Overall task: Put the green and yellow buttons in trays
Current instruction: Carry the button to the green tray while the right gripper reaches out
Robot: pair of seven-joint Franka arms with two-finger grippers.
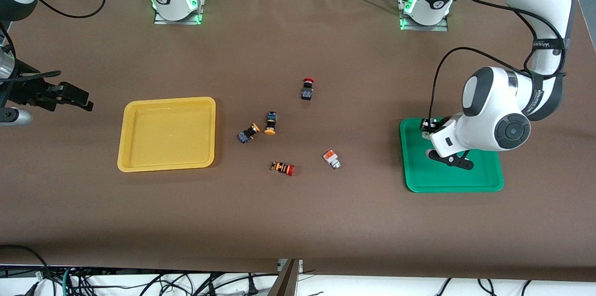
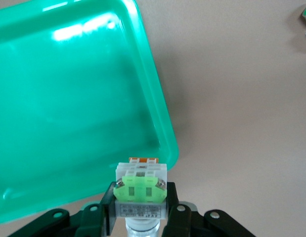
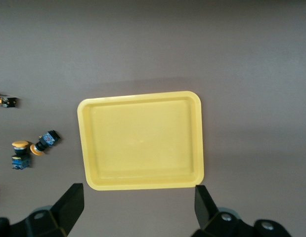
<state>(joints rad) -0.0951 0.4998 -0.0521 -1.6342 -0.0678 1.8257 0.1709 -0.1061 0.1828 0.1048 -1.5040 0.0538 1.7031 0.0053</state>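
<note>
Green button (image 2: 141, 190): you have it clamped in the left gripper (image 2: 141, 217), jaws tight on its silver-white body, over the green tray (image 1: 419, 179).
Drop risk: from the wrist view it hangs near the tray's rim; let go here and it may clip the rim and roll onto the bench (image 1: 298, 221).
Right gripper (image 3: 138, 212): moving high up by the yellow tray (image 3: 143, 185), jaws wide apart, empty.
Mix-up risk: the two yellow-capped buttons (image 1: 270, 124) lie almost touching; you could nudge one while taking its neighbour.
Decoys: the red-capped buttons (image 1: 307, 89) stay out.
</note>
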